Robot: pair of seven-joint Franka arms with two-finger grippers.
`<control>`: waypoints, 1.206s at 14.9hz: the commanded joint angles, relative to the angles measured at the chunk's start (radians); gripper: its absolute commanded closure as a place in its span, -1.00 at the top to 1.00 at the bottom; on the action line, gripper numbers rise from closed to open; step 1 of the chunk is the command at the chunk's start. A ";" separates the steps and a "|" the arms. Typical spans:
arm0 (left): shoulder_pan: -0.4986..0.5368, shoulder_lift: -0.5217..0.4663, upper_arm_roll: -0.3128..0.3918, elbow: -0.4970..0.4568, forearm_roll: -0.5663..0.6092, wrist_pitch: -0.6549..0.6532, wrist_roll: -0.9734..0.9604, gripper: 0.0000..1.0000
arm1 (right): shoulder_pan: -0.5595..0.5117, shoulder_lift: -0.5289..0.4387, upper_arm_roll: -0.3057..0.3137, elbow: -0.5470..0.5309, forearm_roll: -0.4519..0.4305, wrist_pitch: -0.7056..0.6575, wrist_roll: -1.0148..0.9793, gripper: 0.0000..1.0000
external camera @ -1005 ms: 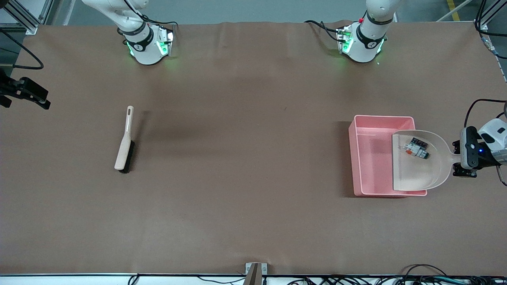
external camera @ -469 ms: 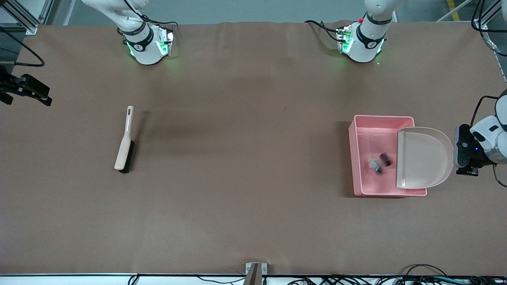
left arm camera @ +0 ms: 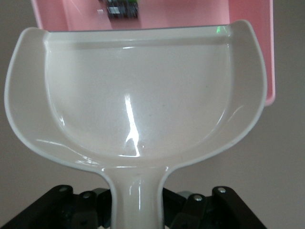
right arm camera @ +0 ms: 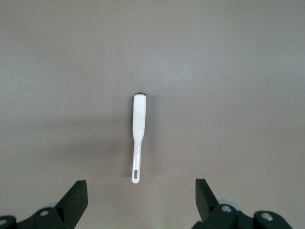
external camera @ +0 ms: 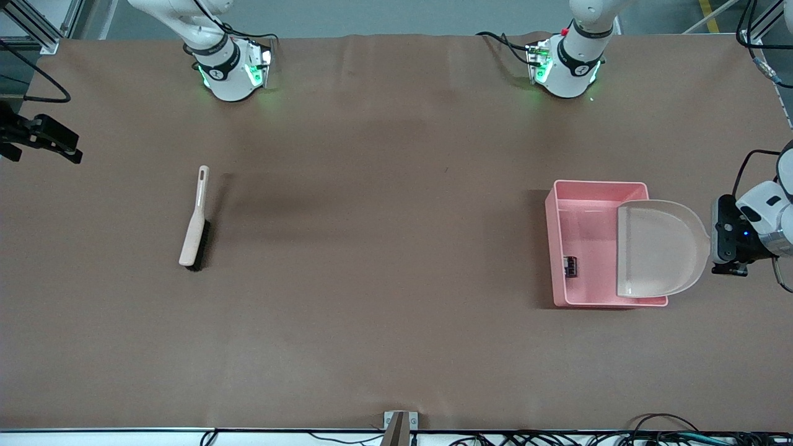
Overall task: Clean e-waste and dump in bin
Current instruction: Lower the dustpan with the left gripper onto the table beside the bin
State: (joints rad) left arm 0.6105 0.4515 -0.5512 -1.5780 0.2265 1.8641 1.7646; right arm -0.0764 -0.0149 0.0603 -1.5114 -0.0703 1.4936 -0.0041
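The pink bin point(external camera: 582, 192) stands toward the left arm's end of the table. My left gripper point(external camera: 717, 243) is shut on the handle of the pale beige dustpan point(external camera: 660, 248), which hangs tilted over the bin with nothing in its scoop. In the left wrist view the handle point(left arm camera: 138, 200) sits clamped between the black fingers point(left arm camera: 188, 212). One dark piece of e-waste point(external camera: 570, 267) lies in the bin against the wall toward the right arm's end, and shows as e-waste point(left arm camera: 121, 8) past the dustpan's lip. My right gripper point(right arm camera: 140, 195) hangs open high over the brush.
The beige brush point(external camera: 195, 220) with black bristles lies on the brown table toward the right arm's end, its handle point(right arm camera: 137, 143) in the right wrist view. The right hand point(external camera: 43, 139) shows at the picture's edge. Cables run along the table's near edge.
The dustpan tipped over the bin and the e-waste slid out of it. The dark piece came to rest against the bin's wall. The right hand drifted slightly.
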 commanded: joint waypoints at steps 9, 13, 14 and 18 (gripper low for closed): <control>-0.254 0.049 0.008 0.003 -0.297 0.223 -0.120 -0.97 | -0.002 -0.002 0.003 0.007 0.001 -0.003 -0.008 1.00; -0.366 0.125 0.008 -0.007 -0.311 0.341 -0.149 -0.97 | 0.000 -0.002 0.003 0.007 0.001 -0.003 -0.008 1.00; -0.391 0.142 0.008 -0.008 -0.314 0.369 -0.155 -0.97 | 0.000 -0.002 0.003 0.007 0.000 -0.001 -0.008 1.00; -0.463 0.242 0.010 -0.013 -0.378 0.426 -0.162 -0.95 | 0.013 -0.002 0.004 0.007 0.000 -0.003 -0.007 1.00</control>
State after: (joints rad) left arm 0.1729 0.6513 -0.5451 -1.5981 -0.1118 2.2674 1.6008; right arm -0.0730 -0.0148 0.0620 -1.5103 -0.0704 1.4944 -0.0054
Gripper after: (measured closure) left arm 0.978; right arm 0.000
